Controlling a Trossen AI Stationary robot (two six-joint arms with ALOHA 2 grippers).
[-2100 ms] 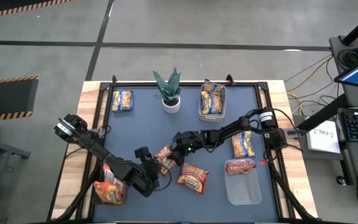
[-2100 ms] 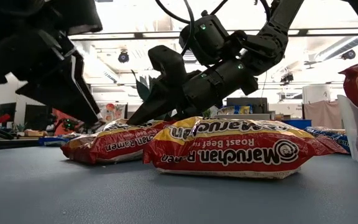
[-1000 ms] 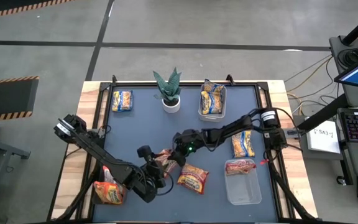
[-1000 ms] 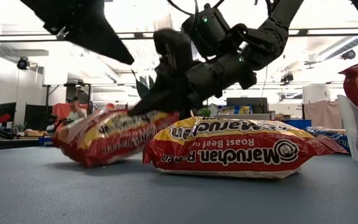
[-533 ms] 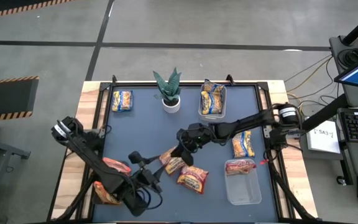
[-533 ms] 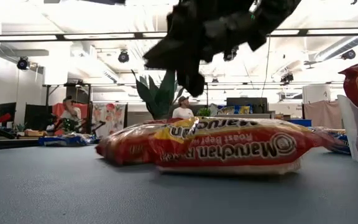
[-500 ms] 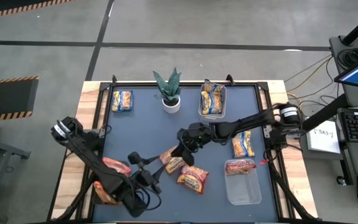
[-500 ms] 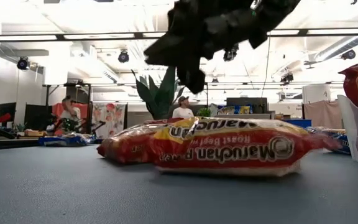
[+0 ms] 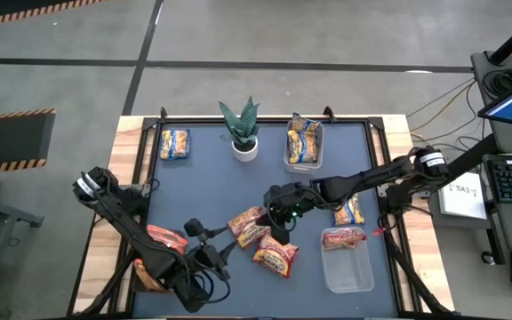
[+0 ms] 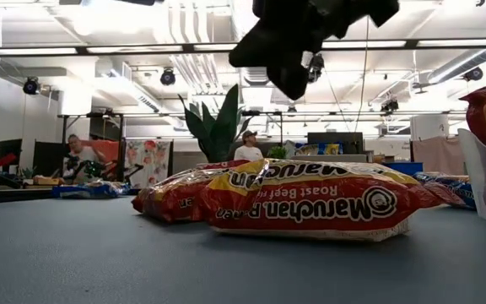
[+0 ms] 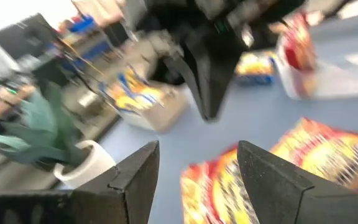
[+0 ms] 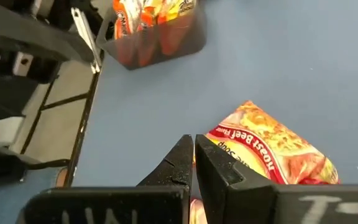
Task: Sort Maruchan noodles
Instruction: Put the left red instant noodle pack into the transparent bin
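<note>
Two red Maruchan noodles packets lie flat on the blue mat, one (image 9: 247,224) just behind the other (image 9: 276,253); in the low view the front one (image 10: 310,203) overlaps the rear one (image 10: 171,198). My right gripper (image 9: 280,235) hangs shut above and between them (image 10: 294,84), touching nothing. My left gripper (image 9: 210,245) stands open to their left, its fingers (image 11: 135,177) apart with nothing between. Yellow-and-blue packets lie at the far left (image 9: 175,142) and at the right (image 9: 349,212).
A potted plant (image 9: 242,132) stands at the far middle. A clear bin (image 9: 303,144) beside it holds yellow-and-blue packets. A bin at the near right (image 9: 345,258) holds a red-and-white packet. A bin with orange-red packets (image 9: 154,262) sits under my left arm.
My right gripper held the rear red packet by one end, tilted up off the mat; it has let go and risen, drifting toward the right edge. The packet has dropped flat behind the front one. My left gripper has risen out of the low view.
</note>
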